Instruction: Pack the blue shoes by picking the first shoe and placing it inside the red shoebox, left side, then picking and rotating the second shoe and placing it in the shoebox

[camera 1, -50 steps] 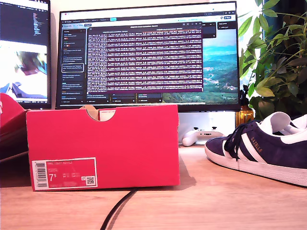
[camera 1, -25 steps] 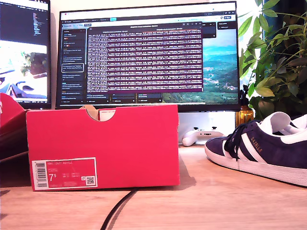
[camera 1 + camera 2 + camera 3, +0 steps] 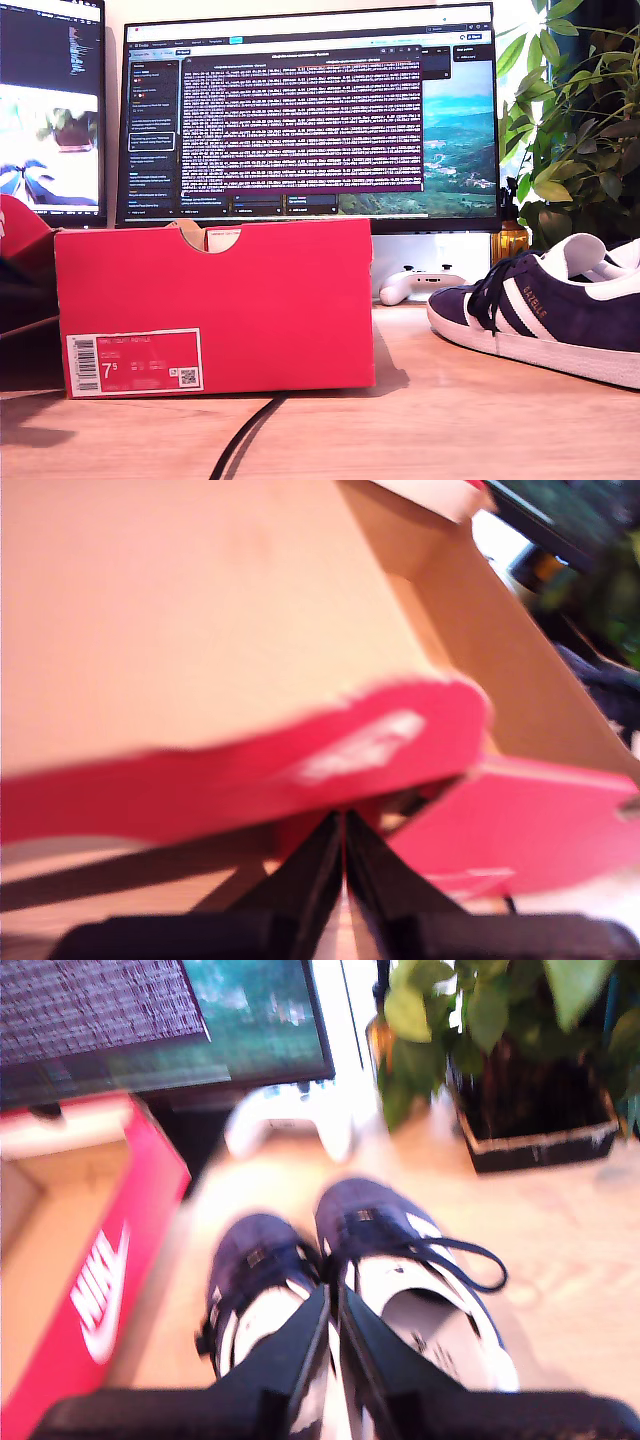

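At the exterior view's left edge you see the red lid (image 3: 15,235) leaning open, with a dark shadow under it. Just beside it on the wooden desk (image 3: 450,420) stands the red shoebox (image 3: 215,305), its white "7.5" label (image 3: 134,361) low on the face toward you and a half-round notch cut in its top edge. A black cable (image 3: 245,435) runs out from under the box toward the camera. Behind the box are 2 monitors (image 3: 310,115), and a white game controller (image 3: 420,283) sits under the larger one. At the exterior view's right, well apart from the box, you find the blue shoes (image 3: 545,310), toes toward the box, with a potted plant (image 3: 575,120) behind them.

In the first wrist view, my first gripper (image 3: 343,855) has its jaws pressed together with nothing between them, close under the blurred lid (image 3: 330,755); the box's bare cardboard inside (image 3: 200,610) fills the view beyond.

In the second wrist view, my second gripper (image 3: 333,1330) also has its jaws drawn together and holds nothing, hovering over the 2 shoes (image 3: 400,1270), which lie side by side with laces loose. The box wall with a white swoosh (image 3: 100,1290) stands just beside them.
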Controlling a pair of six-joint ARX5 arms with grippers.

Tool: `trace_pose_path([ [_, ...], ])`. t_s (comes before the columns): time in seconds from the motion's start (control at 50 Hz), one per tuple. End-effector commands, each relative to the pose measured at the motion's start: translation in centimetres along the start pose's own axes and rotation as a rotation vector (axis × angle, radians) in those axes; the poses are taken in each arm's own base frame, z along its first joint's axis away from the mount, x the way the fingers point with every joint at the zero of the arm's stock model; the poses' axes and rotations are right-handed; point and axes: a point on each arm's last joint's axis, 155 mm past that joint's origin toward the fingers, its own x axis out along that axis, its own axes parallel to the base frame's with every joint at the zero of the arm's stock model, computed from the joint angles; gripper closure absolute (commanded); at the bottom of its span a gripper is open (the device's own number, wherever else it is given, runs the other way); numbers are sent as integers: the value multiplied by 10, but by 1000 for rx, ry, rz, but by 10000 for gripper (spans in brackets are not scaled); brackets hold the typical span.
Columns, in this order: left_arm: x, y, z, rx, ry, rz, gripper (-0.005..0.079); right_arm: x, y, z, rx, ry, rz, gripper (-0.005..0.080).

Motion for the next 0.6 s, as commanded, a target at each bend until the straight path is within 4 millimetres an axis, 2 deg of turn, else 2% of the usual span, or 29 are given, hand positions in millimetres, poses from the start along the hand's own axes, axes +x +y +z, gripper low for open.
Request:
trace_pose_path([
  [0.0, 2, -1, -9, -10, 18, -10, 763, -1, 0, -2, -15, 52, -3, 765],
  [0.18, 16, -8, -9, -5, 38, -33, 763, 2, 11, -16, -59, 225, 26, 763],
  [0.24, 19, -10, -9, -3, 40, -39, 763, 4, 18, -22, -90, 278, 47, 740],
  [0.3, 22, -10, -10, -3, 47, -38, 763, 8, 25, -28, -118, 331, 70, 675],
  [0.44, 23, -8, -12, -6, 59, -31, 763, 25, 44, -44, -178, 439, 127, 467],
  [0.58, 23, -8, -13, -1, 59, -30, 763, 43, 46, -65, -245, 531, 114, 378],
])
